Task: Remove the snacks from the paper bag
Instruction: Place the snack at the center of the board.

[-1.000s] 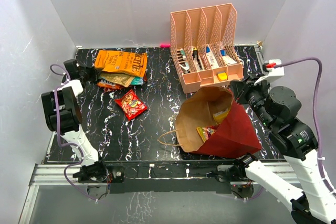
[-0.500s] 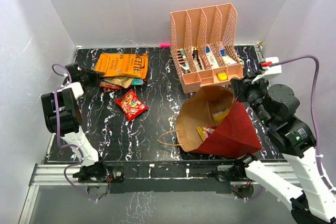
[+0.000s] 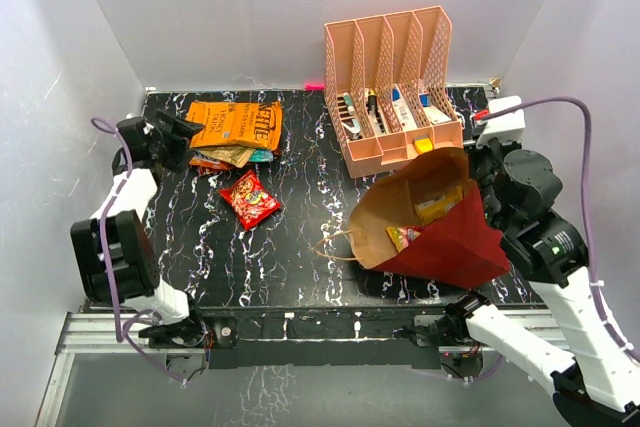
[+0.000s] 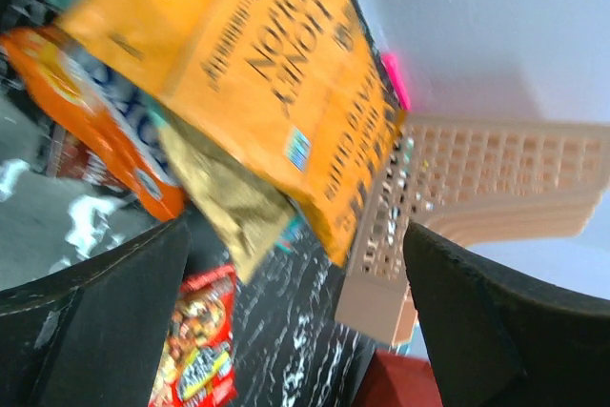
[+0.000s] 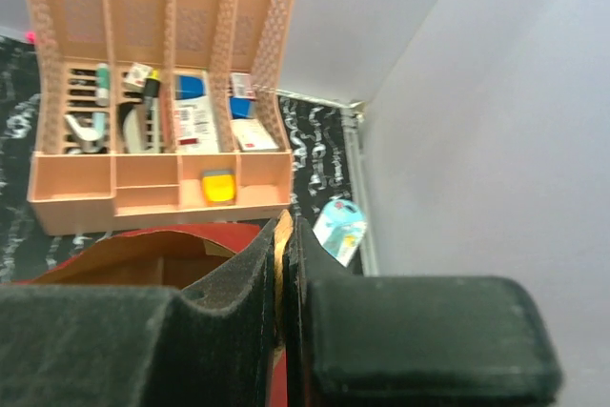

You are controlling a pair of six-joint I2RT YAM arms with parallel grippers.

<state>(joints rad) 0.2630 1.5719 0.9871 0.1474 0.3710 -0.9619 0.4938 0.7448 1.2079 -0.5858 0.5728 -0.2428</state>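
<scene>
Clearly, the orange packet [image 3: 235, 122] reading "KETTLE" and "HONEY DIJON" is lying atop the snacks at the table's [image 3: 290, 257] ten o'clock, with the left pincer [image 3: 178, 137] gaping wide beside it. The right pincer [image 5: 283, 264] is pinching the rim of the dark-red paper bag [image 3: 450, 242], which is tilting at four o'clock.

- The dark red paper bag [image 3: 455, 242] is seen tipped, mouth leftward, with two packets [image 3: 437, 209] inside.
- Other snacks [image 3: 232, 127] are heaped far left; a red one [image 3: 250, 198] lies apart.
</scene>
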